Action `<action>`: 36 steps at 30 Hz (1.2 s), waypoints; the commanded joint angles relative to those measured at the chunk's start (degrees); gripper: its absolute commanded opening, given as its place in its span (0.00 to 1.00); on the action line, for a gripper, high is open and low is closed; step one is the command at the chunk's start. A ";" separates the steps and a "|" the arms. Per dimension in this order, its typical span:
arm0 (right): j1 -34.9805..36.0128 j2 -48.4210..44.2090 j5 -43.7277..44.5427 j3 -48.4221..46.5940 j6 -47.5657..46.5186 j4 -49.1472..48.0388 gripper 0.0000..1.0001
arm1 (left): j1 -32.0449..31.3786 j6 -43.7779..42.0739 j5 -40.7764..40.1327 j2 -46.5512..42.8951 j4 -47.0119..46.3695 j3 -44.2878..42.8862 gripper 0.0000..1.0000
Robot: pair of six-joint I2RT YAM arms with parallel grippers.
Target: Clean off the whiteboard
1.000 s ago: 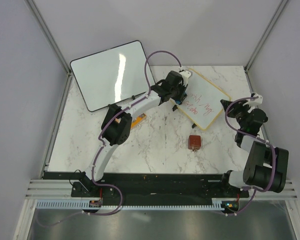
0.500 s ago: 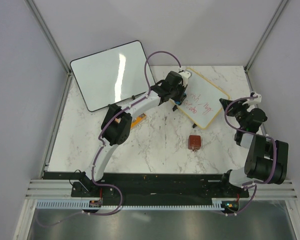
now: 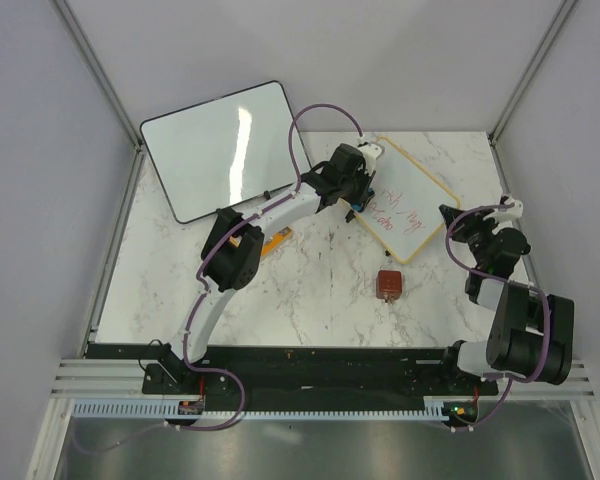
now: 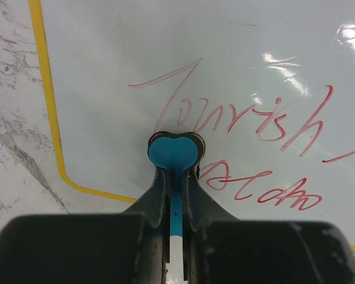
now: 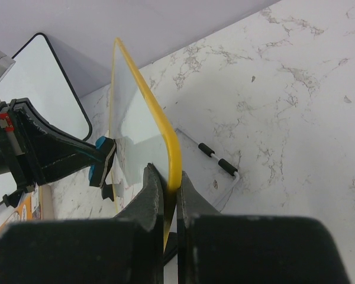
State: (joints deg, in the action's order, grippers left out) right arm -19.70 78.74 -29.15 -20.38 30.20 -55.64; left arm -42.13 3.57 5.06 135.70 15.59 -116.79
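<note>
Whiteboard (image 3: 405,205) is held tilted at the far right of the tabletop (image 3: 320,300), frame edge pinched by right gripper (image 5: 168,177). Judged light, stiff, slick-faced; best taken by the frame. Blue eraser pad (image 4: 174,152) is clamped in left gripper (image 4: 176,174), seemingly touching the face.

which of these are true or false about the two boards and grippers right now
1. The right gripper is clamped on the whiteboard's yellow frame. True.
2. The red writing is fully wiped off. False: it shows across the board's face.
3. The left gripper grips a blue eraser at the board's face. True.
4. The black-framed board carries red writing. False: its face is blank.
</note>
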 commanded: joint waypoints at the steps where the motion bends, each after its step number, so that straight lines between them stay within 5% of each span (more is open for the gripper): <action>1: -1.30 0.01 14.37 2.54 -15.69 2.82 0.00 | -0.41 1.26 1.71 -2.11 -1.00 0.78 0.02; 15: -1.39 -6.32 16.40 -4.75 -18.24 12.22 0.00 | -0.67 0.82 1.71 -2.63 -1.01 2.01 0.02; 36: -1.39 -2.27 20.44 -2.12 -22.46 3.60 0.00 | -0.85 -0.06 1.97 -3.68 -1.27 4.56 0.02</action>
State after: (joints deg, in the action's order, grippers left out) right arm -19.33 76.93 -21.45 -24.75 24.71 -52.47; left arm -42.63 3.55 6.17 135.35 14.94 -112.73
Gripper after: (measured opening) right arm 0.036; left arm 0.056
